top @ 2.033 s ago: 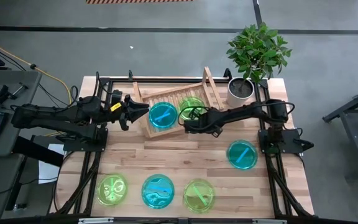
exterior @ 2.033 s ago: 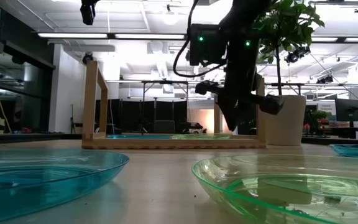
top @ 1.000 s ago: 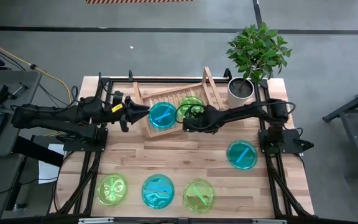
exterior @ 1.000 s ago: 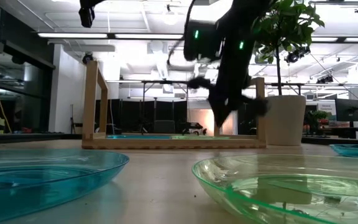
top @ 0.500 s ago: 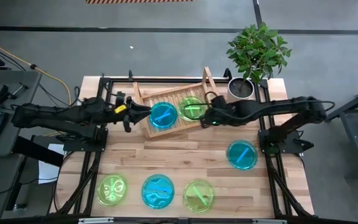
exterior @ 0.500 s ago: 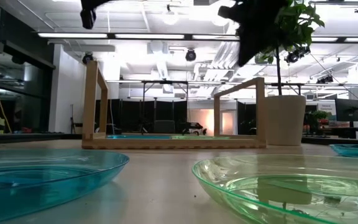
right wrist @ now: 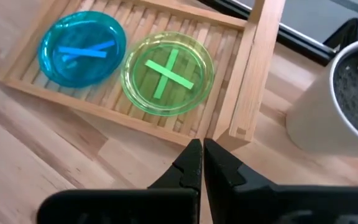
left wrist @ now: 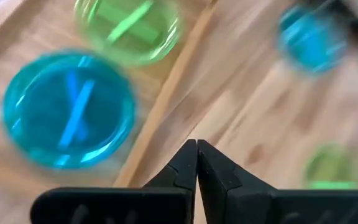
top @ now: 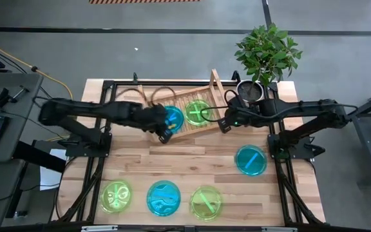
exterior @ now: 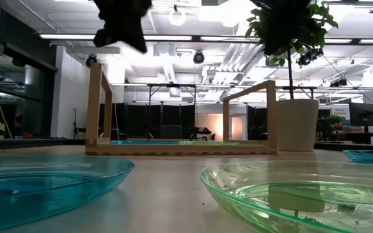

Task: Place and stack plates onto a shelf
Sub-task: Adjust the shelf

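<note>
The wooden shelf stands at the table's far middle. A blue plate and a green plate lie side by side on its slats, flat on their bases. My left gripper hangs shut above the shelf's near rail, beside the blue plate. My right gripper is shut and raised by the near end of the shelf's right rail, next to the green plate. Neither gripper holds anything. Several more plates lie on the table nearer the front.
A blue plate lies at the right. Along the near edge lie a green plate, a blue plate and a green plate. A potted plant stands right of the shelf, close to my right gripper.
My left gripper has gone toward the table's right and a little nearer, from left of the shelf to over its near rail, and has shut. My right gripper has risen and drawn back toward the right edge, away from the green plate, which stays flat on the slats.
</note>
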Motion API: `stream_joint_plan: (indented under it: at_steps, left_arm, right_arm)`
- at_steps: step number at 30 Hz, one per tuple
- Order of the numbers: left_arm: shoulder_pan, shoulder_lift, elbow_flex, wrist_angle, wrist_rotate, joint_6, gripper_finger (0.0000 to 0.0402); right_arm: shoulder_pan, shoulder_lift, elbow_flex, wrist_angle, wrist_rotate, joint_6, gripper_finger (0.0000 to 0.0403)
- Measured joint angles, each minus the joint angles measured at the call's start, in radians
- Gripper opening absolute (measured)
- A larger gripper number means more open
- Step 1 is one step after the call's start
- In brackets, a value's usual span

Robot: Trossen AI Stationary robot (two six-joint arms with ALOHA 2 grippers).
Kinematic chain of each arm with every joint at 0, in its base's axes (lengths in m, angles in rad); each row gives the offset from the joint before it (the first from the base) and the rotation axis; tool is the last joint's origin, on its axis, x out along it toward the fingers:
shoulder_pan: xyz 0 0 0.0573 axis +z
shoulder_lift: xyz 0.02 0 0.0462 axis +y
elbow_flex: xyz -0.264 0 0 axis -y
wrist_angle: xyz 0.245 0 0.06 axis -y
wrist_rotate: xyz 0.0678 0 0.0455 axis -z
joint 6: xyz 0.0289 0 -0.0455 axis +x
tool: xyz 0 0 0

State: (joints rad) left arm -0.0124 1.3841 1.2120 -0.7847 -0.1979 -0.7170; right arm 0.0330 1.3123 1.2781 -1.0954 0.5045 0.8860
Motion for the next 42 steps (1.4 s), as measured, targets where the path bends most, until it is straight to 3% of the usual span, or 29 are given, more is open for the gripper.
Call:
stream_joint_plan:
  at_steps: [7,15,20,27,35,42]
  left_arm:
    - [-0.009,0.241,0.208,-0.324,-0.089,-0.035,0.0]
    - [-0.031,0.322,0.241,-0.566,-0.131,-0.072,0.0]
    - [-0.081,0.304,0.241,-0.626,-0.165,-0.085,0.0]
    - [-0.115,0.256,0.211,-0.771,-0.304,-0.092,0.0]
    - [-0.033,0.087,0.023,-0.701,-0.31,-0.024,0.0]
    - [0.018,-0.077,0.008,-0.523,-0.3,0.072,0.0]
  right_arm:
    - [0.0,0.003,0.0,0.001,-0.002,-0.056,0.0]
    - [0.0,0.003,0.0,0.0,0.0,-0.061,0.0]
    - [0.0,0.003,0.0,0.001,0.0,-0.057,0.0]
    - [0.0,0.002,0.0,-0.018,-0.001,-0.034,0.0]
    - [0.0,0.002,0.0,-0.157,-0.066,0.052,0.0]
    - [0.0,0.001,0.0,-0.171,-0.14,0.048,0.0]
